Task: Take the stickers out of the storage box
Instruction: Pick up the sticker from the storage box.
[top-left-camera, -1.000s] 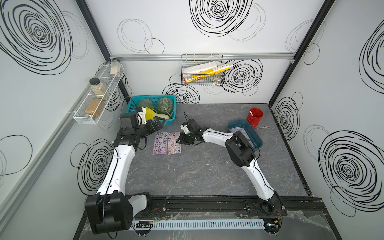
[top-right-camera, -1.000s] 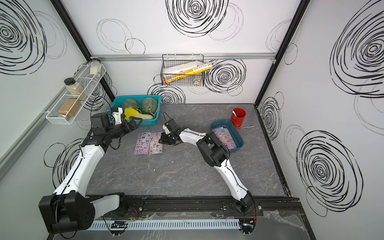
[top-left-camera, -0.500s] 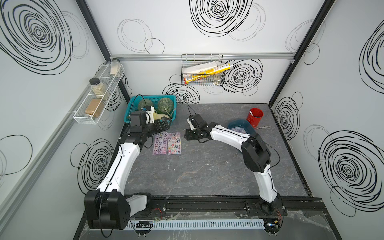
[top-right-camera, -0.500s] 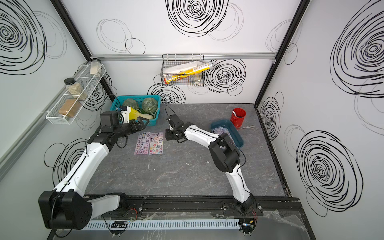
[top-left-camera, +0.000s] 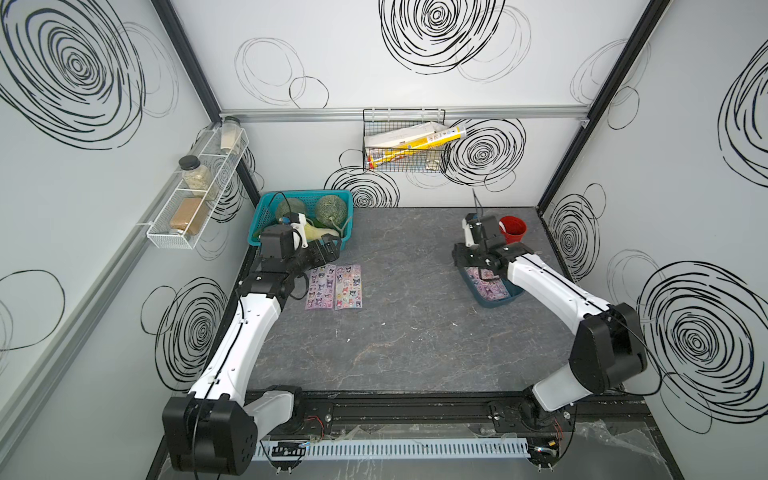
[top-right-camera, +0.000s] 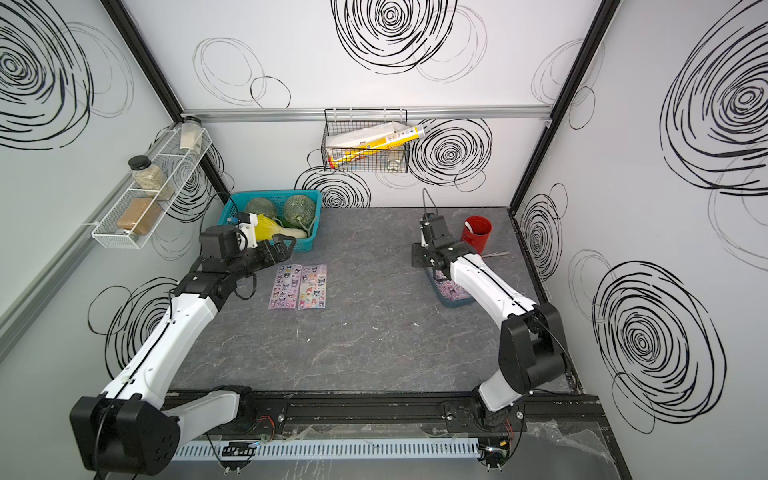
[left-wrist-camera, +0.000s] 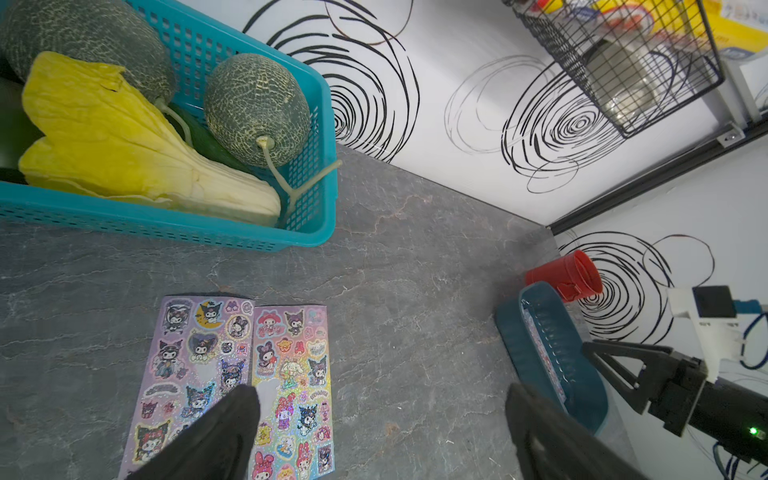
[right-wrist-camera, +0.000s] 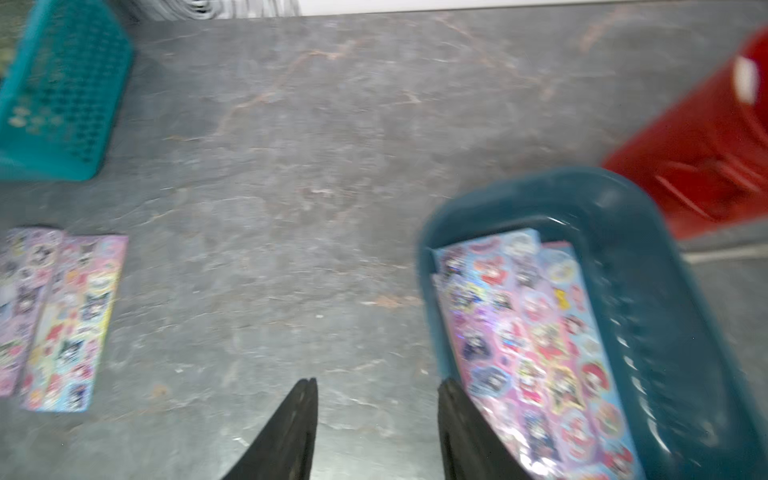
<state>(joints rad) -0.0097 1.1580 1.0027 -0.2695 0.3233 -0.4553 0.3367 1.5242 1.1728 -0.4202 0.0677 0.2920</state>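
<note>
The right gripper stands with its two black tapered fingers parted and nothing between them, hovering at the rim of the storage box, a shallow dark teal plastic tray with rounded corners and smooth glossy walls. Inside lie the stickers, a loose stack of thin glossy sheets, pale blue over lilac, crowded with small cartoon figures; blur leaves any lettering unreadable. A red plastic cup stands near the box's far end. The left gripper is spread wide and empty over two sticker sheets, lilac and pink, glittery, lying flat side by side on the grey marbled table near a bright-blue lattice basket holding netted melons.
</note>
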